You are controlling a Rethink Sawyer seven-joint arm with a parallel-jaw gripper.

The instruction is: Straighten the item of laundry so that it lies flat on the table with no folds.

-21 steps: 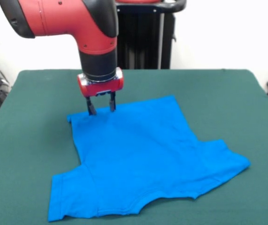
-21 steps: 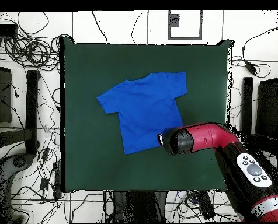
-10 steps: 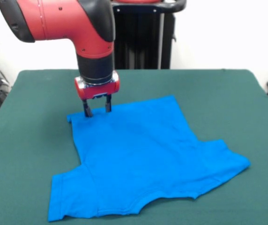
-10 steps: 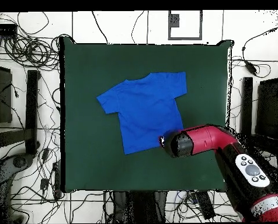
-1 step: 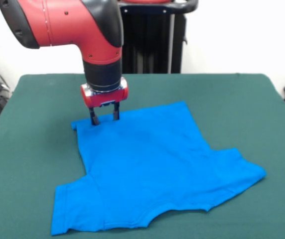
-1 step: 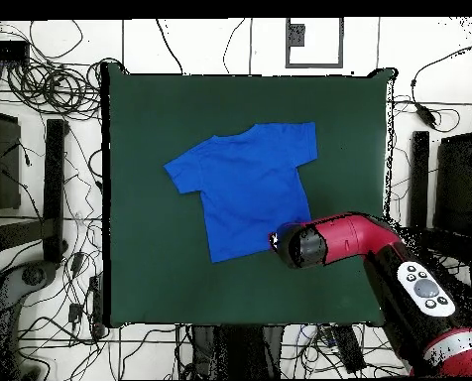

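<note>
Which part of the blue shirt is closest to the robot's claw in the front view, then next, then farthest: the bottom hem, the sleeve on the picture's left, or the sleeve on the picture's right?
From the gripper:
1. Bottom hem of the T-shirt, the far edge, right beneath the fingertips.
2. Left sleeve, at the near left.
3. Right sleeve, out at the right, farthest.

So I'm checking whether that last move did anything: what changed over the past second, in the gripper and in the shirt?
The gripper slid a little along the shirt's far hem toward the folded corner, to the left in the front view, and sits slightly lower in that view. Its fingers are open, tips at the hem, nothing gripped. The blue T-shirt kept the same outline on the table, corner fold included.
</note>
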